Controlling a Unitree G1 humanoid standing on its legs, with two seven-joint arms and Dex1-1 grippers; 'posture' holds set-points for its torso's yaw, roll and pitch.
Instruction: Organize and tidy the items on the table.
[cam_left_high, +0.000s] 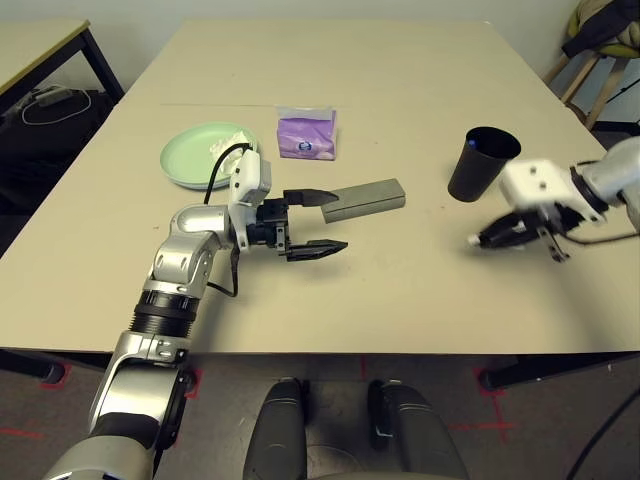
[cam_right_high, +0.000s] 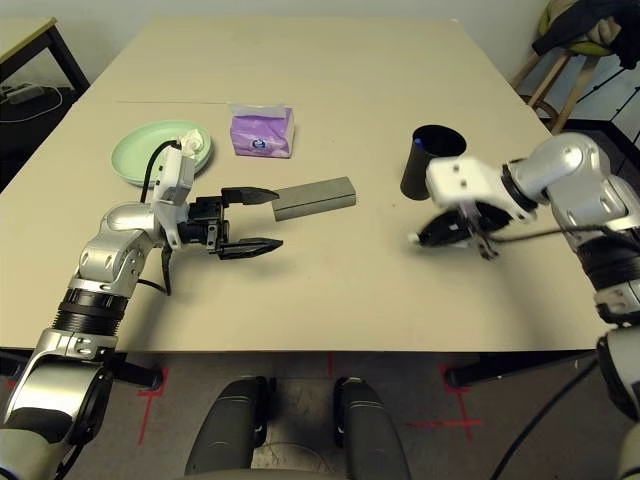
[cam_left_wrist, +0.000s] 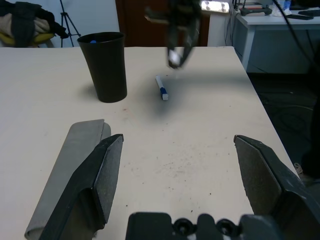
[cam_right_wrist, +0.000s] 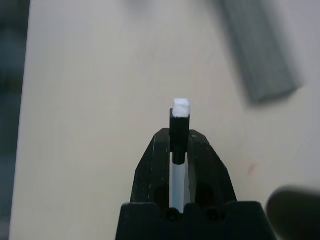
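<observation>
Left gripper (cam_left_high: 313, 222) hovers low over the table (cam_left_high: 400, 290) nearest the robot, jaws spread wide and empty, its far finger just beside the grey glasses case (cam_left_high: 365, 199), apparently staged for that item. Right gripper (cam_right_wrist: 179, 145) is clamped on a thin pen (cam_right_wrist: 179, 122), lifted beside the black cup (cam_left_high: 480, 163), probably its intended holder. Another pen (cam_left_wrist: 162, 87) lies beneath that gripper. Pale green plate (cam_left_high: 190, 157) and purple tissue pack (cam_left_high: 306, 133) sit further back.

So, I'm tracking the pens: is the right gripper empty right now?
No, the right gripper is shut on a thin pen, whose white tip sticks out past its fingertips.
</observation>
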